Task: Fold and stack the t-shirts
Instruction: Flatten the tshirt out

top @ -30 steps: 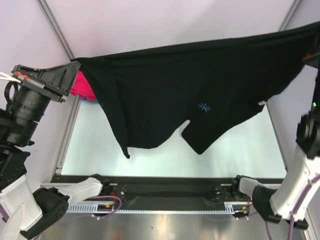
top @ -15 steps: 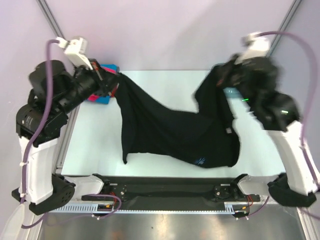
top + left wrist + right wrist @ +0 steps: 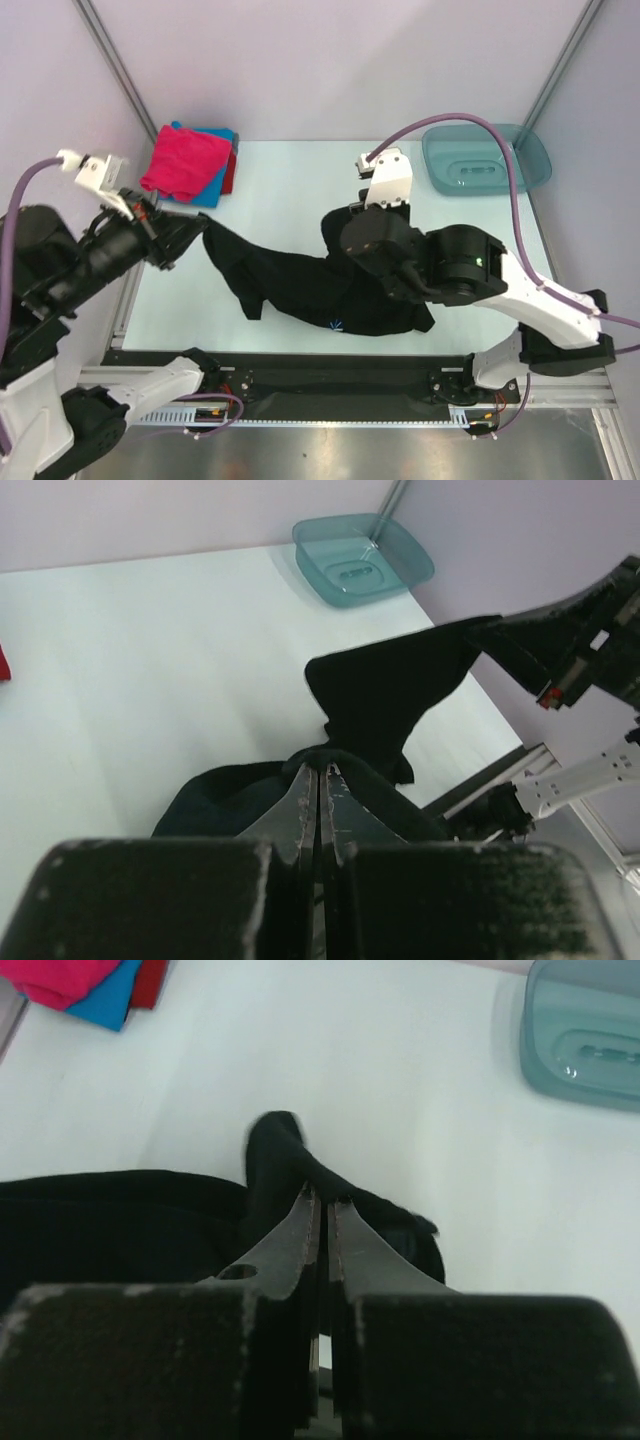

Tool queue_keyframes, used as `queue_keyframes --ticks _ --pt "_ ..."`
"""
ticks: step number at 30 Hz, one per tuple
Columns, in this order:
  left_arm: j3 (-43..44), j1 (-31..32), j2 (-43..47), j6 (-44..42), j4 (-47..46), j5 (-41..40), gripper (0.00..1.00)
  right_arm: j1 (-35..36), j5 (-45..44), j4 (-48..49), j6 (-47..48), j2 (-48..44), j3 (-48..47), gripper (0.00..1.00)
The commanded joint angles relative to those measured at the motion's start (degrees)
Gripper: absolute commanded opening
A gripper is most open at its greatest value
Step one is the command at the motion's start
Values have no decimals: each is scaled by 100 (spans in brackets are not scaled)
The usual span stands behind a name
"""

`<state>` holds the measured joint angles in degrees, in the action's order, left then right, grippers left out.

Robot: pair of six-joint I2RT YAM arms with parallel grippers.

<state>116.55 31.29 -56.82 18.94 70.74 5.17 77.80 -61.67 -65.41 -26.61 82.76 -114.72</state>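
Two ends of the black t-shirt [image 3: 300, 285] are pinched: the left pincer [image 3: 320, 772], fully clenched, grips a fold at its left end, and the right pincer [image 3: 326, 1200], likewise clenched, grips a bunched edge at its right. Between them the cloth sags crumpled onto the table [image 3: 290, 180]. The folded pink, blue and red t-shirts [image 3: 190, 165] lie at the far left corner.

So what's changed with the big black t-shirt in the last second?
Both arms swung down and inward: the large black t-shirt, stretched high between them a second ago, now lies bunched on the white table. The left gripper and right gripper stayed shut on its ends. The folded magenta-pink, blue and red pile hasn't moved.
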Motion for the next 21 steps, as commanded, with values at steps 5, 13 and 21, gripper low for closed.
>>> queue_keyframes --ticks 5,13,21 --pt "-800 44 619 171 554 -201 0 551 -601 -2187 -2075 584 -886 0" --pt "-686 44 444 330 1038 -280 0 201 -662 -2169 -2630 408 -324 0" --pt "-11 44 109 505 1302 -813 0 -1317 -653 -2187 -2621 -128 -7 0"
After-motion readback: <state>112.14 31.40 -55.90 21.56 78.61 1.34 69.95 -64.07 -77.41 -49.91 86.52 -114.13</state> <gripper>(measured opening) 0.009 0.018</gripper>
